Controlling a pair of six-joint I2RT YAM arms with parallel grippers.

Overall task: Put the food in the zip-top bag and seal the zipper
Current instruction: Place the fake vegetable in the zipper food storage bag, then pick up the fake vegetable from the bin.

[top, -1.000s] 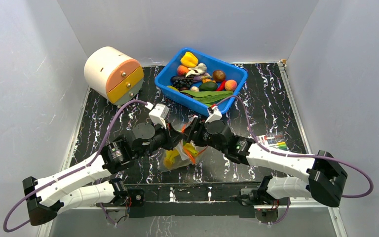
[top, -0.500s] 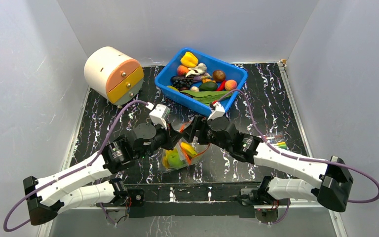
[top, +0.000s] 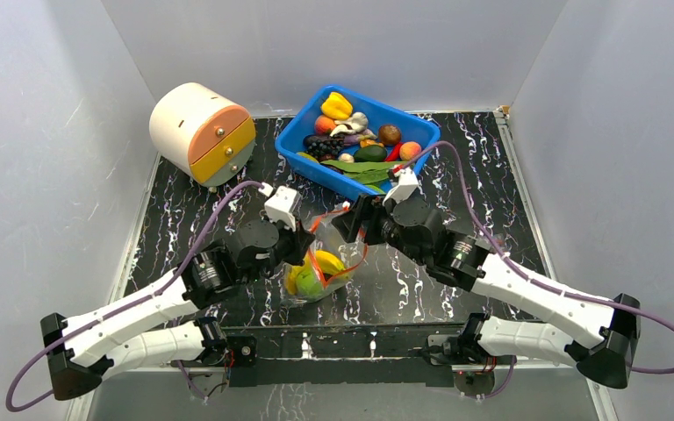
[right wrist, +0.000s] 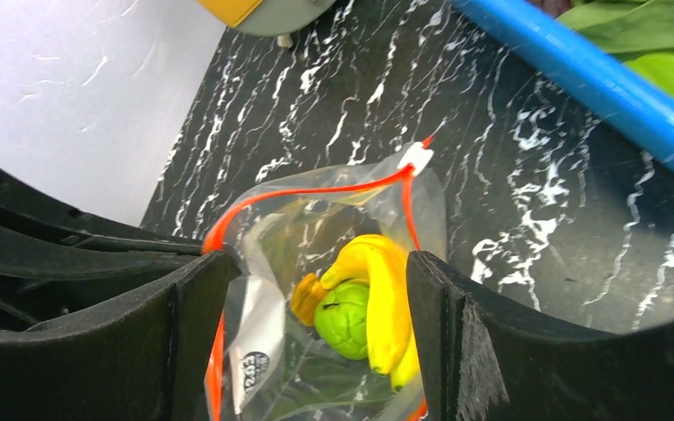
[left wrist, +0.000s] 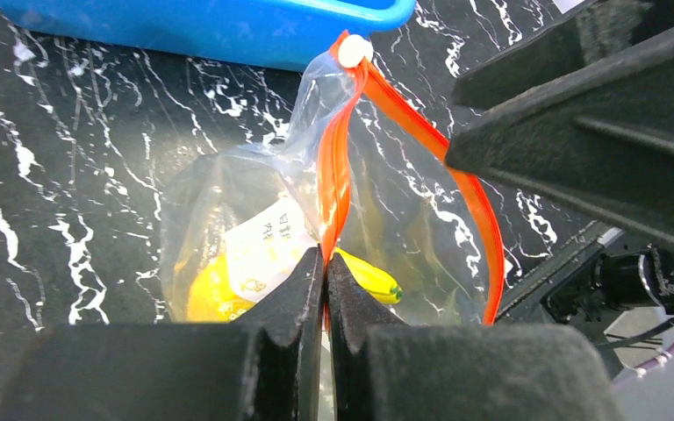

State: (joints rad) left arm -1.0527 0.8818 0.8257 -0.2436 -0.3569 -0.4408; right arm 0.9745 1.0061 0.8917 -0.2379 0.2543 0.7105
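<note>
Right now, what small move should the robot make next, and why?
Probably carry the open right gripper to the blue bin for another piece. The zip-top bag shows a banana and a lime, its zipper is unsealed, and the left gripper pinches that strip so the mouth stands open.

Light is bright and even, with soft shadows. The bag (right wrist: 303, 219) shines slightly; near fingers (left wrist: 291, 338) look blurred.
</note>
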